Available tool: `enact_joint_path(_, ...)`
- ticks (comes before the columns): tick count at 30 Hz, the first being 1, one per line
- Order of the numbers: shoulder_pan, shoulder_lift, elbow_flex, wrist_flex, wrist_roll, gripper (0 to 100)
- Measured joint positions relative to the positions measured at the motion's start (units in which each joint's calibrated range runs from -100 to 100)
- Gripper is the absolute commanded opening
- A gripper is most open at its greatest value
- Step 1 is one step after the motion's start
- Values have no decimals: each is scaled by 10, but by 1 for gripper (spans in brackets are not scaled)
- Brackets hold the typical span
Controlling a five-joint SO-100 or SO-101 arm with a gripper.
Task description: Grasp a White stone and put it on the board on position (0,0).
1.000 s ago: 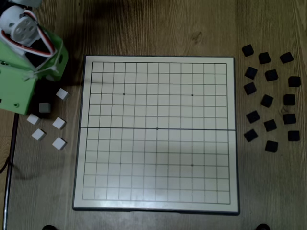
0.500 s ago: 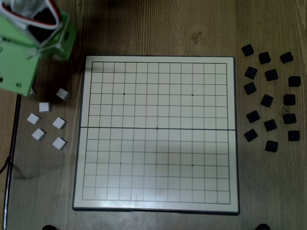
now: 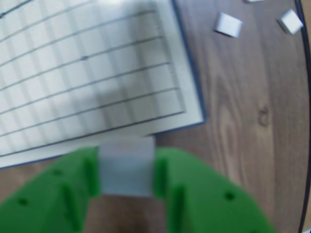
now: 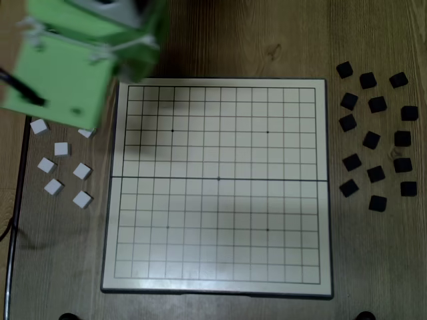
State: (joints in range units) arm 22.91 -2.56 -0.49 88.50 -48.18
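White stone [image 3: 127,166] sits clamped between the two green fingers of the gripper [image 3: 127,170] in the wrist view, held above bare wood just off a corner of the board [image 3: 192,114]. In the fixed view, left of the board [image 4: 220,290] lie the loose white blocks [image 4: 61,149] on the wooden table [image 4: 220,40], partly under the green arm [image 4: 73,60], which hangs over the board's upper-left corner and hides the gripper there. On the board itself no stone lies; position (0,0) [image 4: 219,179], the dotted crossing on the thick midline, is bare. Right of the board, the nearest close beside its edge, the black blocks [image 4: 377,105] are scattered
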Motion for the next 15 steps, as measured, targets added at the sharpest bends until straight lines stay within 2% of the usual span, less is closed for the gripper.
enact_joint_path(6,-98,21,-89,10,-43,6)
enact_joint_path(15,-196,128,-205,25,-63,6)
